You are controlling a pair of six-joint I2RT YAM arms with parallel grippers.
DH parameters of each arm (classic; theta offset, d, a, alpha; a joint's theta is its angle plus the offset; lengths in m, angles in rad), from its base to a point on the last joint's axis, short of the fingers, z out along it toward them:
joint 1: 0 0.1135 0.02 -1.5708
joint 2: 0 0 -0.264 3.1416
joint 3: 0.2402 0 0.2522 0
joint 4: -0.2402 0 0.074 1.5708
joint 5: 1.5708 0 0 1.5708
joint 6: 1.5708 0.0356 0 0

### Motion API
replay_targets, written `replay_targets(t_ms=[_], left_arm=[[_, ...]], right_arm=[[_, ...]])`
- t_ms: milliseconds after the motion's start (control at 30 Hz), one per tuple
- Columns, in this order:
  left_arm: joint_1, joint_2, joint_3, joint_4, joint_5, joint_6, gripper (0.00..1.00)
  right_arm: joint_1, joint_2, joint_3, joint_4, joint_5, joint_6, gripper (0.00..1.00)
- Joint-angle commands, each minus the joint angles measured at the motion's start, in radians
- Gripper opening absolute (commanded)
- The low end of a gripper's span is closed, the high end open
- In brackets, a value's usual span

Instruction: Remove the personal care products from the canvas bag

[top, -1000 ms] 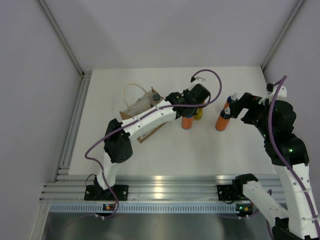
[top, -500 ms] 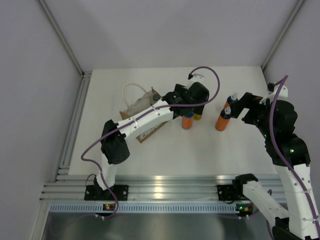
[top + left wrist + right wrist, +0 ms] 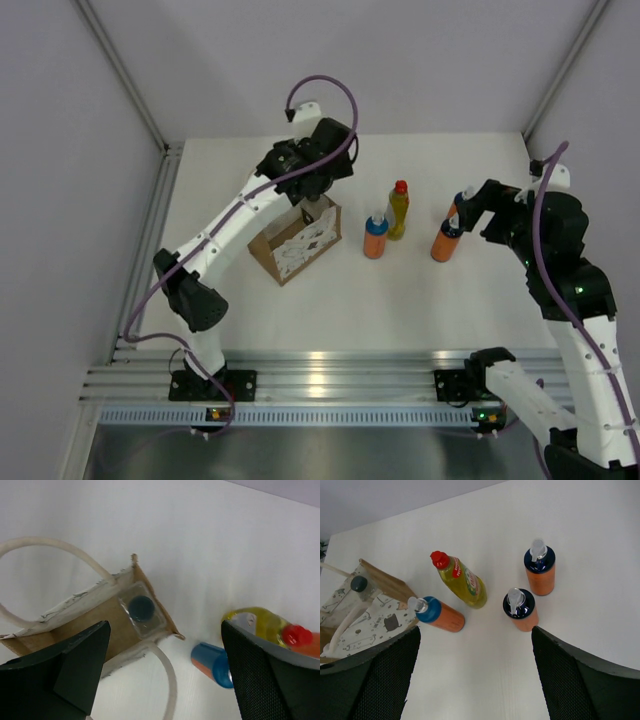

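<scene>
The canvas bag (image 3: 290,250) stands left of centre, tan with a white patterned side. One clear bottle with a dark cap (image 3: 141,609) still sits in the corner of the canvas bag (image 3: 75,630). My left gripper (image 3: 316,196) hovers open right above the bag, and nothing is between the jaws of the left gripper (image 3: 165,685). On the table stand a yellow bottle with a red cap (image 3: 398,210) and three orange bottles with blue tops (image 3: 375,238) (image 3: 520,611) (image 3: 540,570). My right gripper (image 3: 470,212) is open over the right-hand pair, holding nothing.
The bag's cream loop handles (image 3: 55,545) arch out over the table on both sides. A raised rail (image 3: 150,240) borders the table's left edge. Grey walls close off the back and sides.
My left gripper has opened and let go of the orange bottle beside the yellow one, then swung back left to above the bag. The right arm has stayed still.
</scene>
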Motion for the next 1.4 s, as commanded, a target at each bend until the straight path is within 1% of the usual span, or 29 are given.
replay_targets(t_ms=[0,133,167,233,367,500,600,833,900,967,1067,1367], left_arm=[[0.113,0.034,-0.007,-0.116,0.074,-0.139,0.96],[0.168,0.063,-0.065,-0.113,0.129,-0.182,0.94],[0.183,0.083,-0.065,-0.111,0.137,-0.182,0.9],[0.197,0.103,-0.056,-0.11,0.146,-0.182,0.87],[0.205,0.129,-0.045,-0.111,0.16,-0.198,0.86],[0.205,0.133,-0.061,-0.111,0.169,-0.217,0.81],[0.205,0.152,-0.062,-0.113,0.189,-0.234,0.69],[0.205,0.124,-0.1,-0.113,0.203,-0.265,0.68],[0.205,0.135,-0.102,-0.111,0.206,-0.263,0.68],[0.203,0.152,-0.099,-0.111,0.215,-0.26,0.64],[0.205,0.166,-0.099,-0.111,0.226,-0.261,0.63],[0.205,0.195,-0.097,-0.111,0.232,-0.266,0.63]], right_arm=[[0.001,0.004,0.043,0.001,-0.012,0.006,0.88],[0.001,0.005,0.046,0.0,-0.012,-0.004,0.88],[-0.001,0.002,0.046,0.0,-0.012,-0.005,0.88],[-0.001,-0.001,0.04,-0.002,-0.012,-0.011,0.88],[0.001,0.002,0.034,0.0,-0.01,-0.017,0.88],[0.001,0.015,0.037,0.0,-0.012,-0.019,0.88],[-0.001,0.03,0.042,0.0,-0.014,-0.02,0.88],[-0.001,0.045,0.045,0.001,-0.012,-0.03,0.88],[0.001,0.045,0.042,0.001,-0.012,-0.033,0.88],[-0.001,0.048,0.042,0.001,-0.01,-0.034,0.88],[0.001,0.055,0.045,0.001,-0.012,-0.039,0.88],[0.001,0.058,0.053,0.001,-0.014,-0.057,0.89]])
